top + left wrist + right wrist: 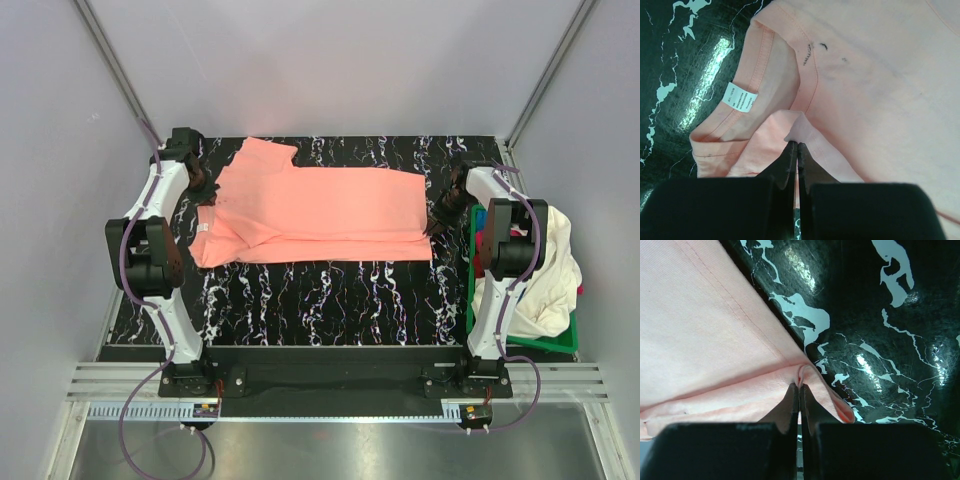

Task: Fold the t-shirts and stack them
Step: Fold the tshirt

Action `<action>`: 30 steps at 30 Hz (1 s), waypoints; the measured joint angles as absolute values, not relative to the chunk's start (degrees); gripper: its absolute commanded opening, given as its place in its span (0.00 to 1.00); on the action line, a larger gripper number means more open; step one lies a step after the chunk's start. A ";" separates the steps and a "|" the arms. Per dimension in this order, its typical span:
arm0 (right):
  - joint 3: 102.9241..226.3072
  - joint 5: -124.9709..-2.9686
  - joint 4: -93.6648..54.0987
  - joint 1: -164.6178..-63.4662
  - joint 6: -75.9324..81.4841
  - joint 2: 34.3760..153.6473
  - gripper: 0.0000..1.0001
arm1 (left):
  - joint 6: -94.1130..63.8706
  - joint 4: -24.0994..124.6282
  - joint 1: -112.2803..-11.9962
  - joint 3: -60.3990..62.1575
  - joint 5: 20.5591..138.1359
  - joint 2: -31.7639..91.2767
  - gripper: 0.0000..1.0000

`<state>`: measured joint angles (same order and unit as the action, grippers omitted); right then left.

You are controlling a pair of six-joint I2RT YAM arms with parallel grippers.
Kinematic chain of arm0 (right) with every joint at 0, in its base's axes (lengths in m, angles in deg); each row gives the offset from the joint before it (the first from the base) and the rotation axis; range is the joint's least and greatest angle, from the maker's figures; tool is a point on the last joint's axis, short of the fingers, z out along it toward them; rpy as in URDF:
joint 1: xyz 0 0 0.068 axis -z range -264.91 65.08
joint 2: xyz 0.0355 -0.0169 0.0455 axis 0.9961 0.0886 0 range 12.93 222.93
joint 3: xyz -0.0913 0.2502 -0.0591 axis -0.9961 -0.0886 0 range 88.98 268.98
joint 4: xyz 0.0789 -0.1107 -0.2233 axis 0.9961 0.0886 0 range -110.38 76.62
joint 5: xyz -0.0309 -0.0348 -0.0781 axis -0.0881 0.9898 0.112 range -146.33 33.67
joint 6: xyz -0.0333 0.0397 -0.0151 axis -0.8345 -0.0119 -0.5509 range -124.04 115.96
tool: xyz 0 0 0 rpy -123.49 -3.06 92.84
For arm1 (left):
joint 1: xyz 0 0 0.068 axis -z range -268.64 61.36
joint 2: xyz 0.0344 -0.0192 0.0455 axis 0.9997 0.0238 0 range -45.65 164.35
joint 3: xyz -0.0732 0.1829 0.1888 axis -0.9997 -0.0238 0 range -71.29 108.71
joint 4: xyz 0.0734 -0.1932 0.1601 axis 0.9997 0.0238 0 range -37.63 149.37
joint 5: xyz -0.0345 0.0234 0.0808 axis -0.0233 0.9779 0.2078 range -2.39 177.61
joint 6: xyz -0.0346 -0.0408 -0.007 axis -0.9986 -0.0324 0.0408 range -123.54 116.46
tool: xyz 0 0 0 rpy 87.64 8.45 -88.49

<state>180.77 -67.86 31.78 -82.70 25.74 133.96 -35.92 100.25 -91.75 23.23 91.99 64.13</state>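
A salmon-pink t-shirt (320, 210) lies flat across the black marbled table, folded lengthwise, neck end at the left. Its white neck label (740, 98) shows inside the collar. My left gripper (203, 190) is shut on a pinch of the shirt's cloth (796, 131) by the collar. My right gripper (437, 222) is shut on a pinch of the shirt's hem corner (807, 374) at the right end. A cream-white t-shirt (545, 270) is draped over the basket; bits of magenta and blue cloth (482, 243) show inside it.
The green plastic basket (520, 342) stands at the table's right edge beside the right arm. Grey enclosure walls stand round the table. The table (330, 300) is bare in front of the shirt.
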 measured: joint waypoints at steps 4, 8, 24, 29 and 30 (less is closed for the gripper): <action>180.77 -67.86 31.78 -82.70 25.76 133.99 0.01 | -35.94 100.25 -91.75 23.49 91.64 64.10 0.00; 180.79 -67.86 31.74 -82.70 25.83 133.99 0.00 | -35.97 100.29 -91.60 24.54 90.77 64.26 0.00; 180.35 -67.86 30.76 -82.65 26.83 133.99 0.00 | -35.46 100.27 -91.10 28.98 85.67 69.61 0.00; 180.35 -67.86 30.47 -82.65 27.05 133.99 0.00 | -34.74 100.33 -90.94 29.42 84.30 69.74 0.00; 180.35 -67.86 30.47 -82.65 27.14 133.99 0.00 | -34.57 100.42 -90.94 29.72 84.25 69.92 0.00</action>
